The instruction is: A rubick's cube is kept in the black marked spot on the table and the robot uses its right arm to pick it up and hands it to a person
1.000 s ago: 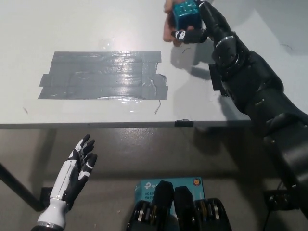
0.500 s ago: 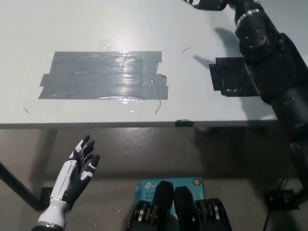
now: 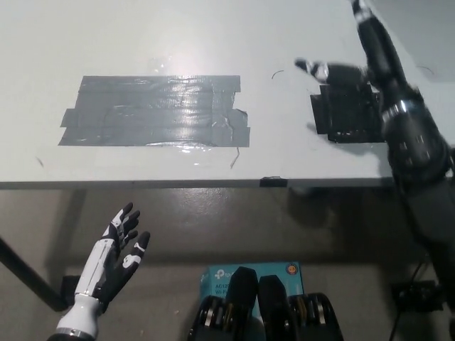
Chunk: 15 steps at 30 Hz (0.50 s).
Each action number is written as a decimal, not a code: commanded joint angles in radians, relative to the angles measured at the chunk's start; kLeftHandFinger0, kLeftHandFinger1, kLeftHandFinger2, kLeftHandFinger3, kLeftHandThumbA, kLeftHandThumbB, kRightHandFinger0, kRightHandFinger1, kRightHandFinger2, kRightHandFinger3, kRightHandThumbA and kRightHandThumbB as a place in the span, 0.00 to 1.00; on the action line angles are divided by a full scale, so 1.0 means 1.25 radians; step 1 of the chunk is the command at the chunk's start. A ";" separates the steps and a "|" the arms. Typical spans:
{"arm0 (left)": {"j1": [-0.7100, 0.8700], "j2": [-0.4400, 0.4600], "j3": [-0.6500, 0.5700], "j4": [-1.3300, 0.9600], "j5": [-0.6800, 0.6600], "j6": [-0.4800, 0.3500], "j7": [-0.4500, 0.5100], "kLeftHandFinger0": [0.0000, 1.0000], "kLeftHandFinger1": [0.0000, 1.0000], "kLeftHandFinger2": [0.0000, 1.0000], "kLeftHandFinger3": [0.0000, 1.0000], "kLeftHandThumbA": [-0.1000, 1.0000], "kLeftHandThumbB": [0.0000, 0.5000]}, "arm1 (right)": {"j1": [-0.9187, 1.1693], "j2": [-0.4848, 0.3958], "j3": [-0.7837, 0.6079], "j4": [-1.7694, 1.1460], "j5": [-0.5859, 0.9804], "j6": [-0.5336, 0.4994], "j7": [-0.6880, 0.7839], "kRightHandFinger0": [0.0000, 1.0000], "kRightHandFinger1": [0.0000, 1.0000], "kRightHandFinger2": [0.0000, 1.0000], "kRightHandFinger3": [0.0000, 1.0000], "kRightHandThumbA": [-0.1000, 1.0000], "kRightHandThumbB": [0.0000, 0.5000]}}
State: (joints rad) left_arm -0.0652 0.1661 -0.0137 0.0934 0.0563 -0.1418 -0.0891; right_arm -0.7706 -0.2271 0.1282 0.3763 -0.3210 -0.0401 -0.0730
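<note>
We are looking steeply down on a pale grey table (image 3: 213, 35), whose near edge is running across the middle of the head view. On it we are seeing 2 taped areas: a large patch of grey tape (image 3: 153, 111) lying left of centre, and a smaller black marked spot (image 3: 346, 117) sitting to the right, near the table's front edge. The black right arm (image 3: 416, 153) is rising from the lower right and crossing over the black spot, and the right hand (image 3: 359, 60) is hovering above the table just beyond that spot, its fingers spread apart and grasping nothing. The white left hand (image 3: 114, 256) is resting below the table edge at the lower left, fingers loosely released and likewise empty. We are finding no Rubik's cube anywhere: the black spot is lying bare, neither hand is carrying it, and no person is showing in the view. We are therefore judging that the pick-up and the handover are already accomplished, with the cube presumably out of view with the person, though the picture is not confirming where it is. What is remaining, in our judgement, is only the return of the right arm to rest.
</note>
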 commanded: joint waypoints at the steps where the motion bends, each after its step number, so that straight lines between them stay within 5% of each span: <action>1: -0.049 0.011 0.003 -0.014 0.008 -0.024 0.002 0.99 1.00 1.00 1.00 0.70 0.31 | 0.249 -0.116 -0.157 -0.778 0.272 0.080 0.064 1.00 1.00 1.00 1.00 0.91 0.65; 3: -0.051 0.008 0.003 -0.008 0.005 -0.028 0.003 1.00 1.00 1.00 1.00 0.70 0.29 | 0.296 -0.113 -0.155 -0.786 0.270 0.072 0.062 1.00 1.00 1.00 1.00 0.92 0.51; 15: -0.035 -0.001 0.007 -0.016 -0.009 -0.018 0.002 1.00 1.00 1.00 1.00 0.83 0.26 | 0.475 -0.040 -0.131 -0.573 0.266 -0.074 0.051 1.00 1.00 1.00 1.00 1.00 0.43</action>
State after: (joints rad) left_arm -0.0698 0.1635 -0.0128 0.1202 0.0565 -0.1405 -0.0888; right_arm -0.2762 -0.2432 0.0515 -0.1189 -0.2084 -0.0107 -0.0470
